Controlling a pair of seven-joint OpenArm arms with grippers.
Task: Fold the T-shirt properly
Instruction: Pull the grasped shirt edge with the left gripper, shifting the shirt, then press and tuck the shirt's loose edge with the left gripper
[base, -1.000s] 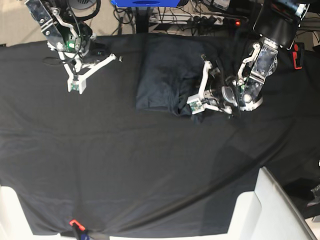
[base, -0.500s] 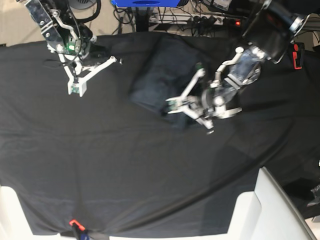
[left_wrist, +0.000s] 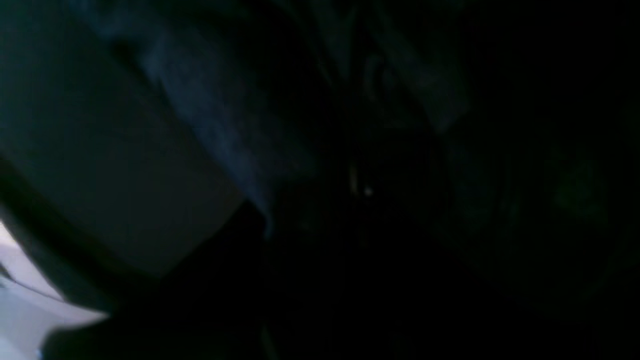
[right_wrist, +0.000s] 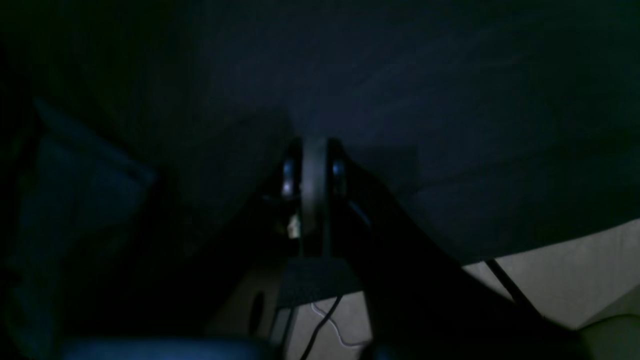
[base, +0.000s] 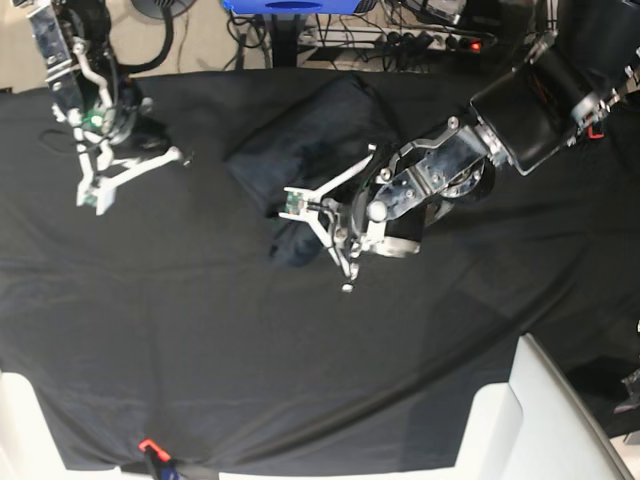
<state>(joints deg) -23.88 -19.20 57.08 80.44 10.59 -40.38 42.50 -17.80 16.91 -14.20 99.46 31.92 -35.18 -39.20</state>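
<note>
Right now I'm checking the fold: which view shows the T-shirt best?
The base view: the T-shirt lies bunched on the table beside the left gripper. Both wrist views are too dark; fabric shows only vaguely.

Base view looks down from overhead; both wrist views sit close, dark

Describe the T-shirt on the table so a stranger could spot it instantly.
Start from the black table covering cloth and look toward its far middle. The T-shirt is the bunched dark navy bundle there, with the left gripper at its near edge. It looks bluer and more rumpled than the flat black cloth.
</note>
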